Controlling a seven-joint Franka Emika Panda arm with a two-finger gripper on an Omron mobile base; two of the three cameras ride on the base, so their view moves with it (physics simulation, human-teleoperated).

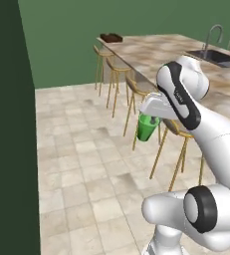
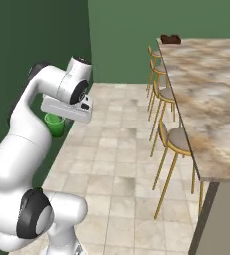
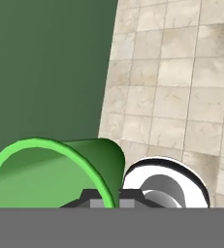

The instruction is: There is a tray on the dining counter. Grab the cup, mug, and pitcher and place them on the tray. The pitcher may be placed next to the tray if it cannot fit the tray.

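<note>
1. The dining counter (image 1: 166, 52) runs along one side of the room, with a sink (image 1: 220, 57) and faucet (image 1: 212, 37) set into it
2. A row of gold-legged stools (image 2: 173, 142) stands tucked against the dining counter's edge, on the tiled floor (image 1: 86, 164)
3. The tray (image 1: 111, 37) sits at the far end of the dining counter, close to the green back wall (image 1: 111, 25); it looks bare, though it is small in both base views
4. A dark green wall (image 2: 17, 60) stands across the floor from the dining counter, close beside the arm
5. The arm is folded over above the floor, away from the dining counter, with the hand pointing downward
6. The gripper (image 3: 109, 197) is closed on the rim of the cup (image 1: 147, 127), one finger inside the wall and one outside
7. The cup hangs upright under the hand, in the air above the tiles and well apart from the tray
</note>
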